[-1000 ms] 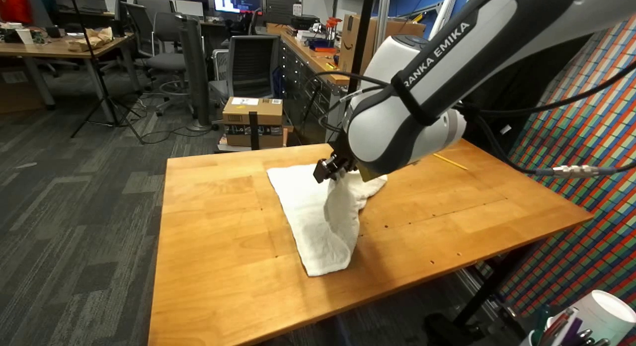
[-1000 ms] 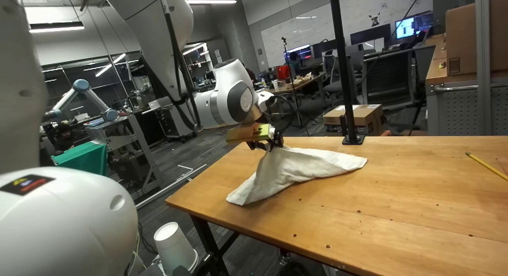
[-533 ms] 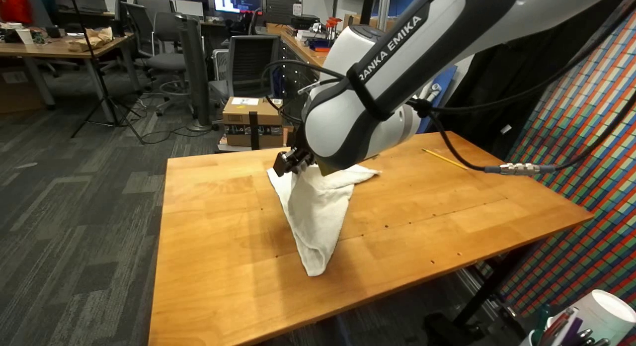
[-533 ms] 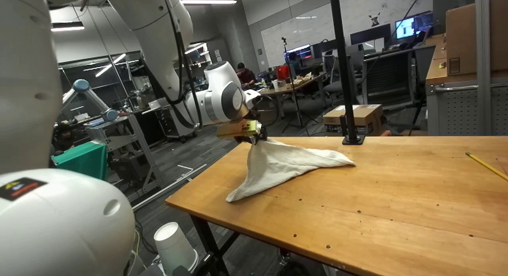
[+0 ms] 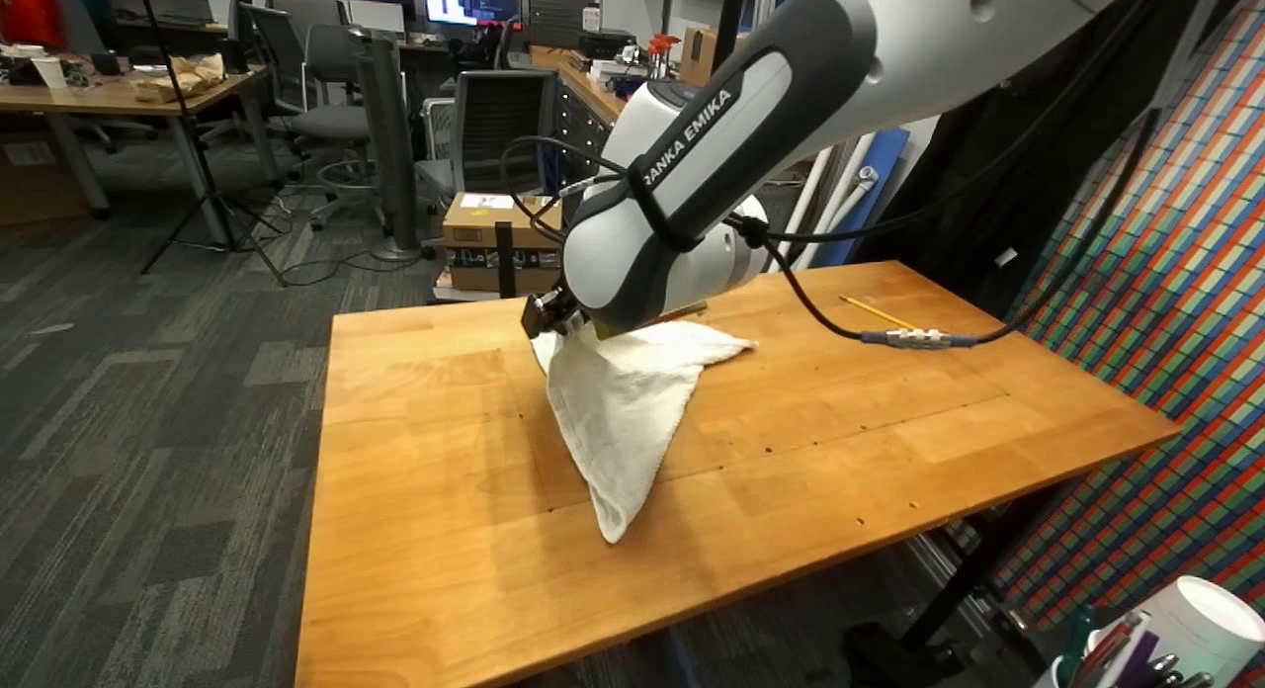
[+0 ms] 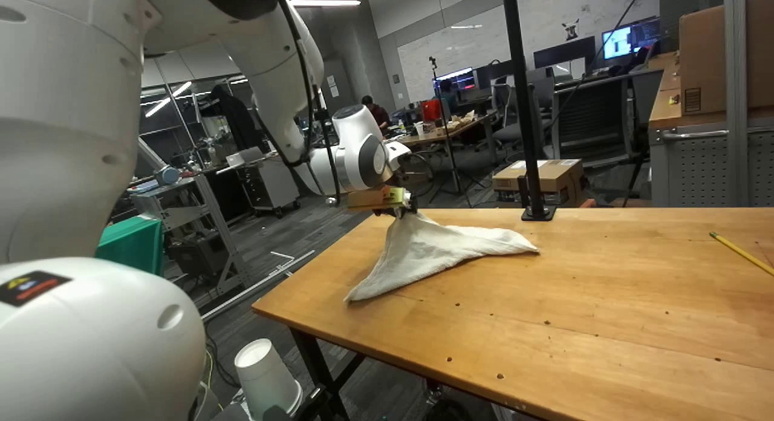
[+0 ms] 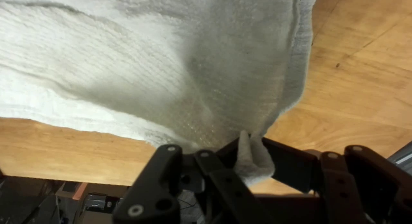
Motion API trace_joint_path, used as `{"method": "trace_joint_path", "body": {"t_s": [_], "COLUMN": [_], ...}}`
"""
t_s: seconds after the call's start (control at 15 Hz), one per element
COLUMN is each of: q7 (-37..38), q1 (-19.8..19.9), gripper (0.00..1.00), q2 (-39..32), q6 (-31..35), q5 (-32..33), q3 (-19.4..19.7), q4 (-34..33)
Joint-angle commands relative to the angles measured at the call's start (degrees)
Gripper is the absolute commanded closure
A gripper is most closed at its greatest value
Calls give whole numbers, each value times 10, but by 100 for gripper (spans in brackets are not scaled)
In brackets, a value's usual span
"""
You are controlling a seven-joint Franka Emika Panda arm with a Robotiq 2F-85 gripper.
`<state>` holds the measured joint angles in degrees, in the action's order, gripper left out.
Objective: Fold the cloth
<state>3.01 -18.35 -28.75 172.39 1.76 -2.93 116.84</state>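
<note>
Wrist view — gripper (image 7: 253, 156) pinches the cloth (image 7: 231, 69) by an edge.

Office chairs (image 5: 499, 129) stand on grey carpet (image 5: 148, 391) near a wooden desk (image 5: 91, 100).

Cloth (image 7: 206, 72): white; spreads from top left to the middle of the wrist view; bright at left, grey shade toward the right.
Creases (image 7: 45, 5): one near the top left, a softer one above the bright lower border.
Hem (image 7: 301, 53): runs down the cloth's right side, then curves in to the grip.
Gripper (image 7: 252, 145): black, in from the bottom; fingers (image 7: 289, 164) pinching the cloth between them.
Gathered bit (image 7: 254, 167): bunched cloth in two folds, showing between the fingers.
Table (image 7: 363, 98): wood, right of the hem and in a strip below the cloth; small dark hole (image 7: 337, 65) near the hem.
Lower left corner: dark clutter (image 7: 96, 201) past the table edge, too dim to name.
</note>
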Motion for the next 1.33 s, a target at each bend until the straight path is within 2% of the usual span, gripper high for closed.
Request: {"method": "trace_joint_path", "body": {"t_s": [0.0, 0.47, 0.53, 0.67, 1.07, 1.27], "q7": [14, 20, 21, 24, 32, 40], "q1": [-8, -20, -22, -25, -23, -24], "gripper": [95, 94, 69, 65, 19, 1], "q2": [-74, -157, -163, -172, -158, -138], "q6": [-5, -26, -28, -33, -32, -29], "q5": [14, 12, 12, 11, 9, 10], "q3": [14, 29, 31, 36, 43, 55], "q4": [-102, -206, -211, -220, -199, -171]}}
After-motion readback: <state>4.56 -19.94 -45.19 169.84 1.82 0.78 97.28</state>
